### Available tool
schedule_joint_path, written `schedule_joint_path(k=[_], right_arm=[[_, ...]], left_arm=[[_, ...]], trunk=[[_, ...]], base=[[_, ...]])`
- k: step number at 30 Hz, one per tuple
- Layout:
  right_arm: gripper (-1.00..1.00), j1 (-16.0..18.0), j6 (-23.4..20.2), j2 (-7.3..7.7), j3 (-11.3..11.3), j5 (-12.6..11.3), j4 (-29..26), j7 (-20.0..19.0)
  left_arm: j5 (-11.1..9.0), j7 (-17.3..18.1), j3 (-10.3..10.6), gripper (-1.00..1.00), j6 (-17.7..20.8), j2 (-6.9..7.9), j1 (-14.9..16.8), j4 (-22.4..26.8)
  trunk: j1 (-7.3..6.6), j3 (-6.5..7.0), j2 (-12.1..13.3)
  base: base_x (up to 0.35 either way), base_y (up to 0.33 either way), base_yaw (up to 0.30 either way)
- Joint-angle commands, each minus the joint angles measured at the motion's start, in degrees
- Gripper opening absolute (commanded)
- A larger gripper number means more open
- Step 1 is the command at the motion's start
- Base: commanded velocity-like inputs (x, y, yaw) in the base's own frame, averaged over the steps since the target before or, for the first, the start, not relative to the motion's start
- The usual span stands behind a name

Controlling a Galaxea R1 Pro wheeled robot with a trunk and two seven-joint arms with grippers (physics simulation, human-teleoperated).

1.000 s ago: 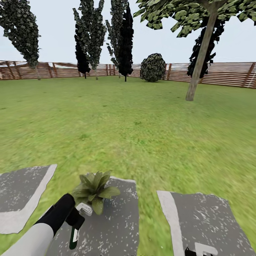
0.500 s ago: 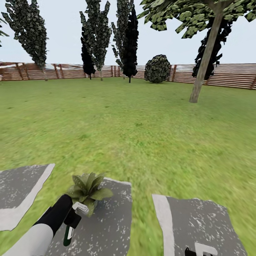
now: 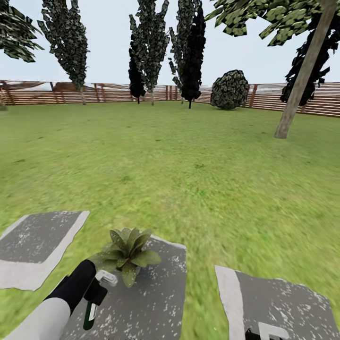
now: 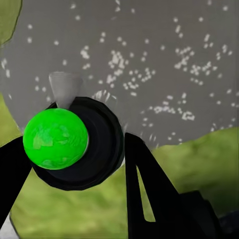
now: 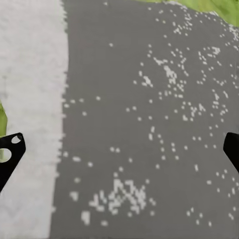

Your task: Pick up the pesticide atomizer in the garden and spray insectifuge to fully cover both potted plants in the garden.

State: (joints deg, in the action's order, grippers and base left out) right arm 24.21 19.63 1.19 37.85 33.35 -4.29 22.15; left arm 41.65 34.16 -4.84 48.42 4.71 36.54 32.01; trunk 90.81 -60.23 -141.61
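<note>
Since a moment ago the camera turned, so trees slid toward 3 o'clock. Left gripper (image 3: 96,293) stays squeezed shut around the spray bottle (image 3: 90,311), at 7 o'clock from the potted plant (image 3: 128,249) on a grey stone (image 3: 151,302). Right gripper (image 5: 119,149) is wide open, holding nothing.

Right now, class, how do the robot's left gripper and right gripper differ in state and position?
The left gripper is shut on the pesticide atomizer beside the potted plant; the right gripper is open and holds nothing. The left hangs over the middle stepping stone, the right over the right-hand stone. Both have black fingers.
</note>
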Motion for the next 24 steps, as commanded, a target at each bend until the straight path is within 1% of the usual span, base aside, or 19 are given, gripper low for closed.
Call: schedule_joint_path(k=[1,5,16,19,24], right_arm=[[1.00,0.0,0.2,-0.01,0.5,0.6,0.1,0.2],[1.00,0.0,0.2,0.02,0.5,0.6,0.1,0.2],[1.00,0.0,0.2,0.01,0.5,0.6,0.2,0.2],[1.00,0.0,0.2,-0.04,0.5,0.6,0.2,0.2],[1.00,0.0,0.2,-0.05,0.5,0.6,0.2,0.2]], left_arm=[[0.7,0.6,-0.3,-1.00,0.0,-0.09,0.0,0.1],[0.6,0.6,-0.2,-1.00,-0.1,-0.29,0.0,0.1],[0.6,0.6,-0.4,-1.00,-0.1,-0.23,0.0,0.9],[0.6,0.6,-0.5,-1.00,-0.1,-0.23,0.0,0.9],[0.6,0.6,-0.6,-1.00,-0.1,-0.23,0.0,1.0]], trunk=[[-0.01,-0.09,0.0],[-0.01,-0.22,0.0],[-0.01,-0.25,0.0],[-0.01,-0.25,0.0],[-0.01,-0.25,0.0]], base=[[0.000,0.000,0.241],[0.000,-0.151,0.193],[0.000,-0.266,0.017],[0.000,-0.272,0.187],[0.000,-0.272,0.265]])
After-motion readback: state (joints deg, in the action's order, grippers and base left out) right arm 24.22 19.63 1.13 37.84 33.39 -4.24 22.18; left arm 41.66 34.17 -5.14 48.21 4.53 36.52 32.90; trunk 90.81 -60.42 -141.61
